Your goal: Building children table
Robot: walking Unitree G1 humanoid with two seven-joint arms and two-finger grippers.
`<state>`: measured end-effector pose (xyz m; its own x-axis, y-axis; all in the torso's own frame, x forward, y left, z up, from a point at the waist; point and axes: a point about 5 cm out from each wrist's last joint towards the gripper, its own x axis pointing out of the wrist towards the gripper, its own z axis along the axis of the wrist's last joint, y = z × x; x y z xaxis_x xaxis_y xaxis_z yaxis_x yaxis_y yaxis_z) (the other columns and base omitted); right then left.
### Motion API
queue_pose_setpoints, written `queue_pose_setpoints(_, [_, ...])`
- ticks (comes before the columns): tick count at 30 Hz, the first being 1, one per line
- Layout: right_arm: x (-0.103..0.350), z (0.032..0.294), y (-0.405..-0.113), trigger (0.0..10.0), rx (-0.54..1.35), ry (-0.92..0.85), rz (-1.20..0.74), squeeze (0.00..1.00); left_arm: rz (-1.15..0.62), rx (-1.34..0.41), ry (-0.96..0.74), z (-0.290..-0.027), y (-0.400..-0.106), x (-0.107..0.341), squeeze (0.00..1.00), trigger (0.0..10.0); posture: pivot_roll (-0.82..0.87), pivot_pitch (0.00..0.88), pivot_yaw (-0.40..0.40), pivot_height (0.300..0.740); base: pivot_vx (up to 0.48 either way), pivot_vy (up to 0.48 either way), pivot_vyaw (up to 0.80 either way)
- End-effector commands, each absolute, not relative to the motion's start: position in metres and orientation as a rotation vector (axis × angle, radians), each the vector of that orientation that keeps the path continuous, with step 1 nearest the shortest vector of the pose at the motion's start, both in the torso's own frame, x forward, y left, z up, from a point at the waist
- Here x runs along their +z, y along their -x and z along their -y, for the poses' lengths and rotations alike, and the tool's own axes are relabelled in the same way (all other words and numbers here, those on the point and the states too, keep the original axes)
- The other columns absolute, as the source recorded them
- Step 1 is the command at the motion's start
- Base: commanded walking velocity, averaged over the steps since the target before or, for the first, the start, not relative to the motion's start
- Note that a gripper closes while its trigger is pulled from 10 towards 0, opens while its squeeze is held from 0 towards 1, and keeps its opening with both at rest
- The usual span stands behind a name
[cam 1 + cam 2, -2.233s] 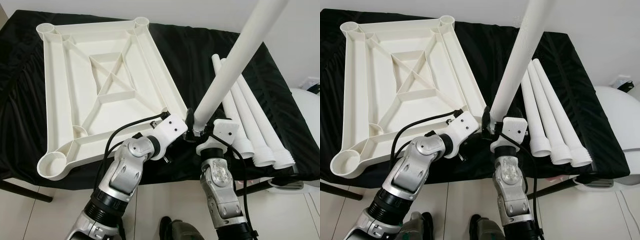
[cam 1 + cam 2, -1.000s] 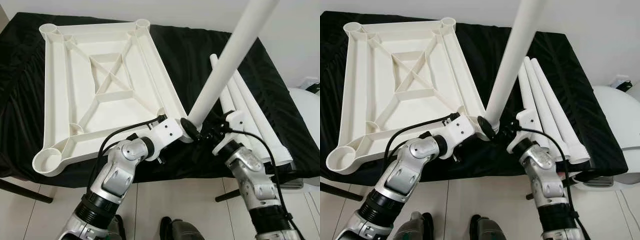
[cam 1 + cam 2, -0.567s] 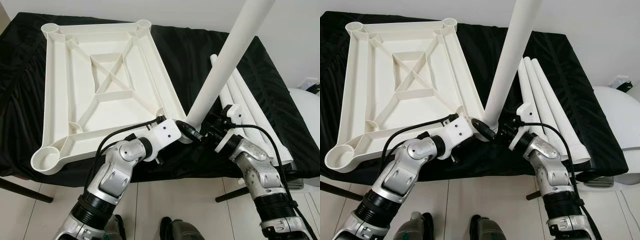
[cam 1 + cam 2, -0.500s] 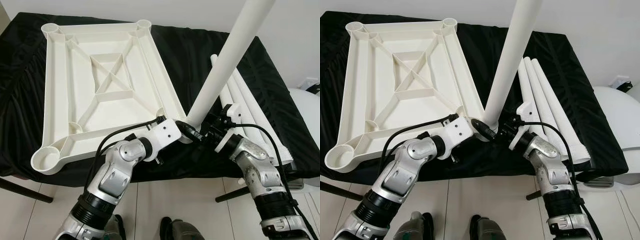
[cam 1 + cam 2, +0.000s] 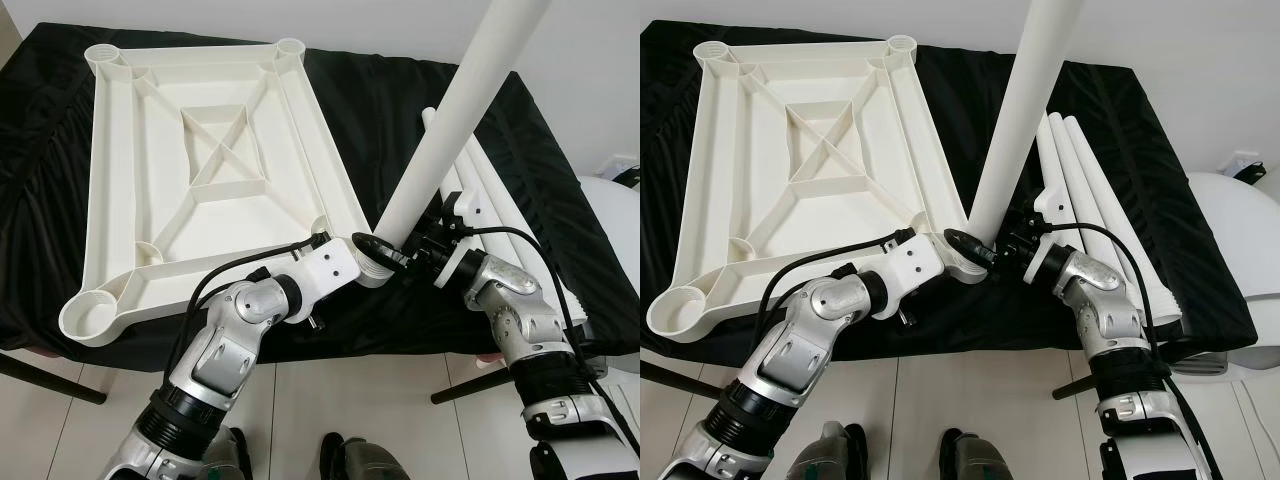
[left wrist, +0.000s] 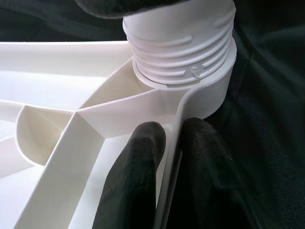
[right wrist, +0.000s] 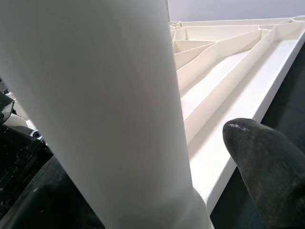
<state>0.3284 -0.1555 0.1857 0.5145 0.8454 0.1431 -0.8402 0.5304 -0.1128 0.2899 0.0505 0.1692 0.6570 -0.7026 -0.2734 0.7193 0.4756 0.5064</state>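
Note:
The white tabletop [image 5: 110, 180] lies upside down on a black cloth. A long white leg [image 5: 450, 130] rises from its near right corner socket [image 6: 209, 95], leaning slightly right. The leg's threaded end [image 6: 181, 52] sits partly in the socket, with several threads still showing. My left gripper [image 5: 332, 268] is shut on the tabletop's rim beside that socket, one black finger [image 6: 138, 181] on each side of the wall. My right gripper [image 5: 415, 245] reaches in from the right at the leg's base. It is open, and one finger [image 7: 267, 162] stands apart from the leg [image 7: 109, 105].
Three spare white legs [image 5: 500, 220] lie side by side on the cloth, right of the upright leg. A white rounded object [image 5: 615, 215] stands past the table's right edge. The table's front edge runs just under my arms, with tiled floor [image 5: 350, 400] below.
My right gripper has swung from below the leg round to its right side and moved in on its base. The leg now stands more upright. My left gripper has kept its hold on the rim.

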Motion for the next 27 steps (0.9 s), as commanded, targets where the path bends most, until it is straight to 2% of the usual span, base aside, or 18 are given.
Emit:
queue_pose_setpoints(1, [0.1835,0.1613,-0.3285,10.0,1.012,0.052,0.175,0.0,-0.04,-0.867,-0.645,-0.0509,-0.2867,0.1632,0.0,10.0,-0.04,0.143,-0.065,0.74,0.0,0.0,0.0])
queue_pose_setpoints(17, [0.1841,0.1631,-0.3306,10.0,1.039,0.071,0.176,0.0,-0.035,-0.881,-0.653,-0.0508,-0.2867,0.1637,0.0,10.0,-0.04,0.14,-0.055,0.74,0.0,0.0,0.0])
queue_pose_setpoints(27, [0.1814,0.154,-0.3308,10.0,1.074,0.071,0.189,0.0,-0.041,-0.882,-0.654,-0.0529,-0.2855,0.1635,0.0,10.0,-0.03,0.147,-0.059,0.74,0.0,0.0,0.0])
